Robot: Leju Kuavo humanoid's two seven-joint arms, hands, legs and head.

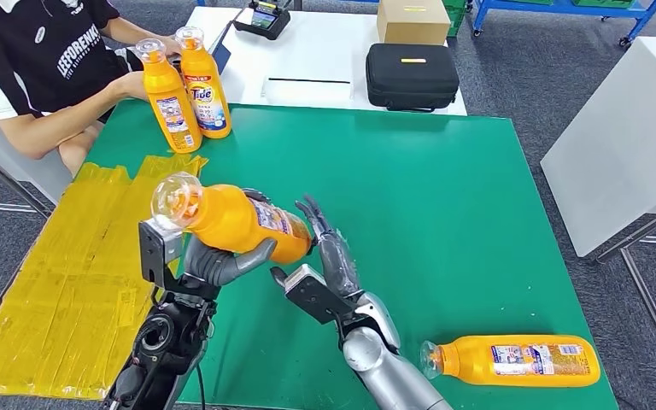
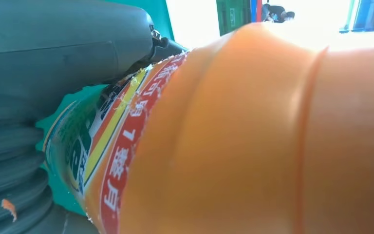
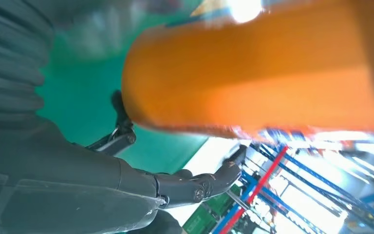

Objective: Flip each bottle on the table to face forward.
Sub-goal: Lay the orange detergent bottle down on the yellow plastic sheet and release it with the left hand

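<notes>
The left hand (image 1: 222, 260) grips an orange bottle (image 1: 239, 220) from beneath, lifted off the green table (image 1: 444, 196) and lying on its side, clear cap toward the robot's left. Just right of it, the right hand (image 1: 329, 256) is spread wide, fingertips at the bottle's base, holding nothing. Further right and nearer the robot, a second bottle (image 1: 517, 360) lies flat. Far beyond the left hand, a person holds two upright bottles (image 1: 184, 85).

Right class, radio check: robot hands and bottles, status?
Left robot hand grips bottle off the mat. Right robot hand open at its base. Second bottle lying flat, unobstructed.
</notes>
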